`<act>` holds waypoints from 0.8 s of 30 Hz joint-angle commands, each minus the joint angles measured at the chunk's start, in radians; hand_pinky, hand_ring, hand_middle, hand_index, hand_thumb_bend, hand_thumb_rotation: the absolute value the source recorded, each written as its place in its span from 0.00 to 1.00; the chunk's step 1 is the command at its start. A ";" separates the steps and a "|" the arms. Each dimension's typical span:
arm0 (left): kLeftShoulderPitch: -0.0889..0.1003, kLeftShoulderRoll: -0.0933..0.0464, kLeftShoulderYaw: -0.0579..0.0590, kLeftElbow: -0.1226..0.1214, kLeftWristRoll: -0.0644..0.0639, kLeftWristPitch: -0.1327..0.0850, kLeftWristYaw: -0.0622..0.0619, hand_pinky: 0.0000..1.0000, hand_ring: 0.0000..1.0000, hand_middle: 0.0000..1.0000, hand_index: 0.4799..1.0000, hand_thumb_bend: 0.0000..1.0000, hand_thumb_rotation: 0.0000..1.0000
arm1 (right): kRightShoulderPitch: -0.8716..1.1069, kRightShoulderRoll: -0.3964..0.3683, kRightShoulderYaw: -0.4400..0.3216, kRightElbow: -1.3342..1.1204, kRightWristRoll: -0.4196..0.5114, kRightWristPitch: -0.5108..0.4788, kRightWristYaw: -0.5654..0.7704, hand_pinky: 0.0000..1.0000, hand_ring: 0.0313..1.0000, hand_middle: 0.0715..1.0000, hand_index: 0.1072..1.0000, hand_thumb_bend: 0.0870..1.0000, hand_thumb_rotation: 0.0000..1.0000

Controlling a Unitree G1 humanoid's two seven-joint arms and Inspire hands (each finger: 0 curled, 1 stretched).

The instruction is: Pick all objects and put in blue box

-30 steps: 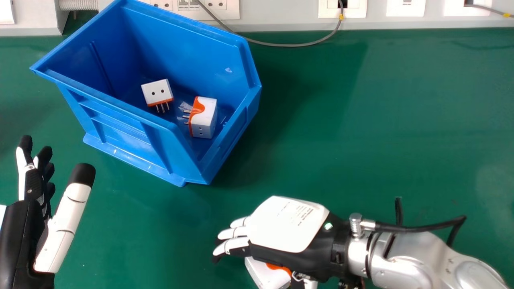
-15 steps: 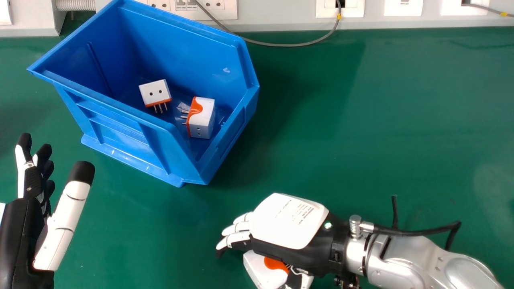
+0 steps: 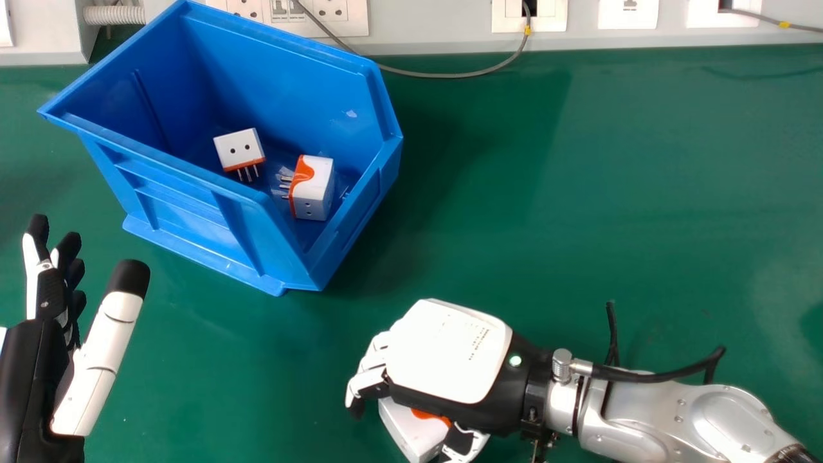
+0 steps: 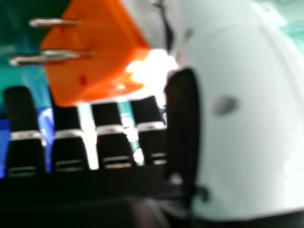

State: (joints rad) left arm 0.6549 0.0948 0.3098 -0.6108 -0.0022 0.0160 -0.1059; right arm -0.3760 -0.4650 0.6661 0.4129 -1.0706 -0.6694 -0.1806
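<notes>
Right robot hand (image 3: 447,350): fingers had curled in further since the earlier frames, thumb opposite, closed about 1 plug (image 3: 408,427) at the near middle of the table (image 3: 578,193). Left robot hand (image 3: 32,379): wide, near left. Box (image 3: 186,199): far left, held 2 plugs (image 3: 239,149) (image 3: 313,186). Judged: grip nearly ready, lift due next.

Behind the smooth green tabletop (image 3: 578,193) sit white rectangular socket plates (image 3: 628,14); a thin grey cable (image 3: 450,76) droops over its far edge.
</notes>
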 commanded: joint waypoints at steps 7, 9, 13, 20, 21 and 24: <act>-0.001 0.004 0.012 -0.019 -0.003 -0.009 0.002 1.00 1.00 1.00 1.00 0.79 0.86 | -0.079 0.019 -0.018 0.050 0.014 0.009 -0.042 0.41 0.46 0.48 0.45 0.44 0.00; 0.001 0.003 0.010 -0.023 0.000 -0.006 0.003 1.00 1.00 1.00 1.00 0.79 0.86 | -0.087 0.025 -0.022 0.059 0.020 0.005 -0.044 0.41 0.46 0.48 0.45 0.44 0.00; 0.003 0.001 0.009 -0.027 -0.003 -0.005 0.002 1.00 1.00 1.00 1.00 0.78 0.86 | -0.101 0.036 -0.029 0.076 0.031 0.004 -0.051 0.40 0.43 0.47 0.43 0.45 0.00; 0.004 -0.003 0.001 -0.032 0.004 -0.002 0.005 1.00 1.00 1.00 1.00 0.79 0.85 | -0.102 0.036 -0.044 0.063 0.052 0.007 -0.051 0.39 0.42 0.46 0.43 0.45 0.00; 0.005 -0.003 0.002 -0.032 0.004 -0.002 0.005 1.00 1.00 1.00 1.00 0.79 0.85 | -0.099 0.035 -0.048 0.054 0.060 0.008 -0.045 0.39 0.42 0.46 0.43 0.45 0.00; 0.001 -0.001 0.001 -0.026 0.010 -0.003 0.007 1.00 1.00 1.00 1.00 0.79 0.85 | -0.081 0.024 -0.067 0.002 0.092 0.012 -0.009 0.39 0.41 0.46 0.43 0.45 0.00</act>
State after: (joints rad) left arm 0.6531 0.0926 0.3070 -0.6157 0.0021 0.0170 -0.1058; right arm -0.4496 -0.4368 0.6230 0.4616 -1.0211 -0.6559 -0.1951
